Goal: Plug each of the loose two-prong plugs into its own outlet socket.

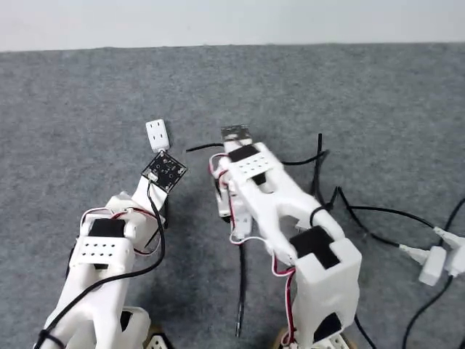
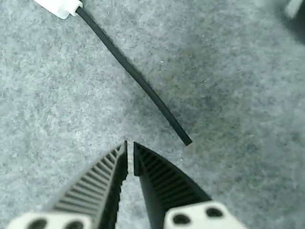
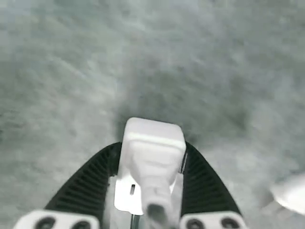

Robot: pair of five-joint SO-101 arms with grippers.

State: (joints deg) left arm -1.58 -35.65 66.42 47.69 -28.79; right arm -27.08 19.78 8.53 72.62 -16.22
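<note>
Grey carpet (image 1: 363, 109). L arm (image 1: 102, 254) low left; white socket block (image 1: 158, 133) just beyond its wrist board (image 1: 164, 169). R arm (image 1: 276, 203) centre, small pale plug (image 1: 236, 134) at its tip. Black cord (image 1: 240, 291) btwn arms. White connectors (image 1: 434, 263) w/ cords at R edge.

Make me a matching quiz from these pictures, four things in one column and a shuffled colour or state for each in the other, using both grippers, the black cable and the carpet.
Things:
1. left gripper
2. right gripper
3. black cable
4. carpet

States:
A. grey
B. shut on a white plug
C. shut with nothing in it
D. lying loose, one cut end showing

Pairs: 1-C, 2-B, 3-D, 4-A
</note>
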